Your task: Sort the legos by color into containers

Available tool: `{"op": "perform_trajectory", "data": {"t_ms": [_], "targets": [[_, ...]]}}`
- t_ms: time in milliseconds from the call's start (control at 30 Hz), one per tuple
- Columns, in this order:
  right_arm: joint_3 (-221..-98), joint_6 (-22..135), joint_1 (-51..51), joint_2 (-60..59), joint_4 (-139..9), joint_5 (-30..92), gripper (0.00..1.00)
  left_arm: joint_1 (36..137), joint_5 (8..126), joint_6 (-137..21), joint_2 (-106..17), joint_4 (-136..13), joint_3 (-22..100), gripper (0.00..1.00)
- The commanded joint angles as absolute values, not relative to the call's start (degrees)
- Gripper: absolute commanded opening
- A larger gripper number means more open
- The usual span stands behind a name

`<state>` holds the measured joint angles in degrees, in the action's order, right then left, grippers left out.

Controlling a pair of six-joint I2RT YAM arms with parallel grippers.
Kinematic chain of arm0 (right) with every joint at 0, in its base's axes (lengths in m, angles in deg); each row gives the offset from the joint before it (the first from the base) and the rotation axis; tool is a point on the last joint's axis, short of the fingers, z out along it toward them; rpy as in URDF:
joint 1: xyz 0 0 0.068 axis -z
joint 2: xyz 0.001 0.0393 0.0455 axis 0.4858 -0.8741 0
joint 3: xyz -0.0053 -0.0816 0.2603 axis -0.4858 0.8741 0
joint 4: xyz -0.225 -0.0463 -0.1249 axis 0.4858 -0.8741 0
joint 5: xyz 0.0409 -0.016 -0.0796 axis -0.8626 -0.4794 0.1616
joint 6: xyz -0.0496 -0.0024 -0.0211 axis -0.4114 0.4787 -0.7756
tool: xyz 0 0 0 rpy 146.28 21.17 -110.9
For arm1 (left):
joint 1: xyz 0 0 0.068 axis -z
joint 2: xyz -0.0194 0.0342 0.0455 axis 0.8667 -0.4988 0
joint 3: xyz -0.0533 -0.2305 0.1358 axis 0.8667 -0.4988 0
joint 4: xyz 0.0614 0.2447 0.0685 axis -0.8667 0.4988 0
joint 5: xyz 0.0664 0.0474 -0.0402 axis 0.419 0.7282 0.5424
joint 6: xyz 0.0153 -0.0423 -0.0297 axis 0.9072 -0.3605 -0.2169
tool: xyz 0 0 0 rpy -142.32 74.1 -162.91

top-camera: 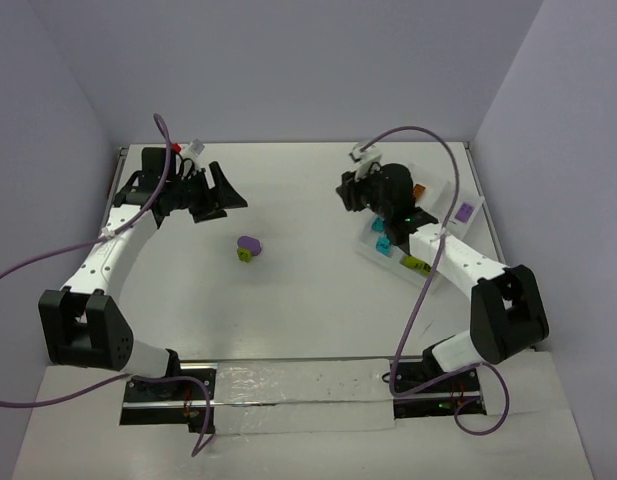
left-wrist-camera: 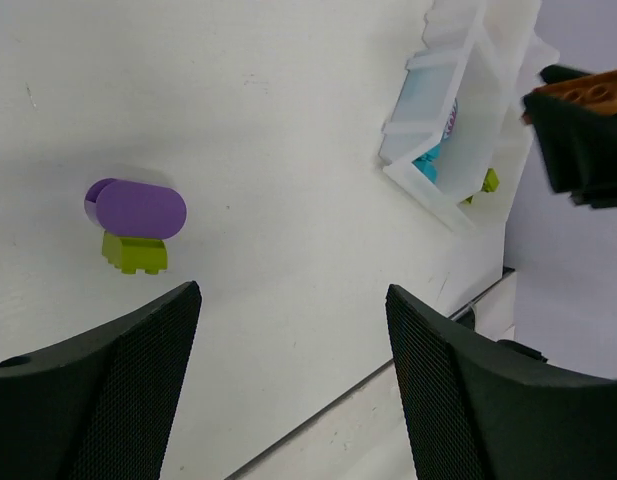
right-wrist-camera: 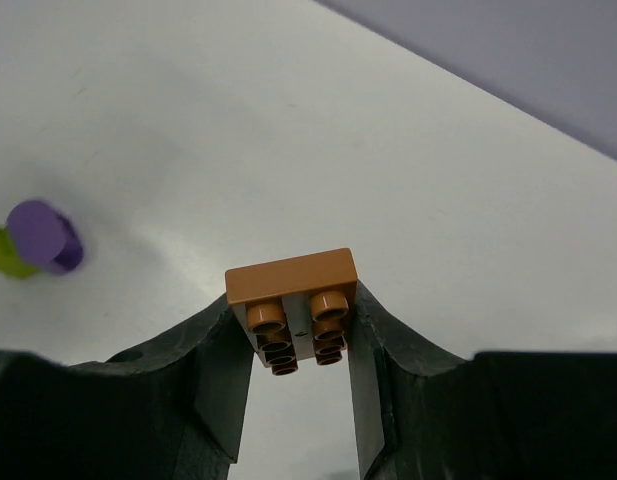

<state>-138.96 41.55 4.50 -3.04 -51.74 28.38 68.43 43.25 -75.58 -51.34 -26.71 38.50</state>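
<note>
A purple lego stacked on a lime lego forms a clump [top-camera: 249, 247] on the table between the arms. My left gripper [top-camera: 223, 208] hovers up and to its left, open and empty. In the left wrist view the clump [left-wrist-camera: 136, 225] lies ahead of the left fingertip, outside my open left gripper [left-wrist-camera: 293, 290]. My right gripper [right-wrist-camera: 296, 300] is shut on an orange lego [right-wrist-camera: 293, 280], studs facing the camera, held above the table. That gripper [top-camera: 350, 192] is at the left edge of the white divided tray [top-camera: 438, 200]. The containers hold cyan [top-camera: 381, 243], lime [top-camera: 416, 264], orange [top-camera: 420, 190] and purple [top-camera: 465, 211] legos.
The tray [left-wrist-camera: 458, 110] shows at the upper right of the left wrist view, with the held orange lego [left-wrist-camera: 588, 90] beside it. Walls close in the table at the back and both sides. The purple-and-lime clump [right-wrist-camera: 33, 240] appears at the far left of the right wrist view.
</note>
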Motion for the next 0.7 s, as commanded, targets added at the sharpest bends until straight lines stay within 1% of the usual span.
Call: {"op": "perform_trajectory", "data": {"t_ms": [0, 33, 100, 267, 400, 467, 533, 600, 667], "targets": [[-137.0, 55.2, 12.4, 2.6, -49.0, 36.7, 0.10, 68.7, 45.3, -76.9, -52.3, -28.1, 39.5, 0.81], [-136.8, 56.9, 14.0, 3.2, -49.4, 40.5, 0.11, 68.7, 45.4, -77.1, -52.9, -28.2, 39.9, 0.81], [-136.4, 57.6, 15.0, 3.6, -49.3, 43.4, 0.13, 68.7, 45.6, -77.3, -53.7, -28.0, 40.5, 0.81], [-136.2, 59.3, 18.2, 2.4, -49.8, 56.1, 0.10, 68.7, 47.9, -76.7, -56.2, -26.4, 44.0, 0.80], [-139.6, 59.8, 20.2, -1.5, -51.4, 59.1, 0.11, 68.7, 49.7, -75.4, -58.2, -24.3, 46.5, 0.80], [-143.2, 61.7, 21.6, -6.0, -54.5, 59.3, 0.13, 68.7, 50.2, -74.9, -59.9, -22.7, 48.1, 0.80], [-147.4, 63.8, 22.8, -10.0, -57.3, 58.5, 0.20, 68.7, 50.1, -74.7, -61.8, -21.6, 50.0, 0.79], [-150.4, 64.6, 23.4, -12.1, -58.4, 58.6, 0.23, 68.7, 49.7, -74.6, -63.3, -21.1, 51.0, 0.79], [-152.1, 64.7, 23.6, -15.4, -58.8, 60.5, 0.24, 68.7, 48.8, -74.4, -64.8, -20.8, 51.9, 0.79]]}}
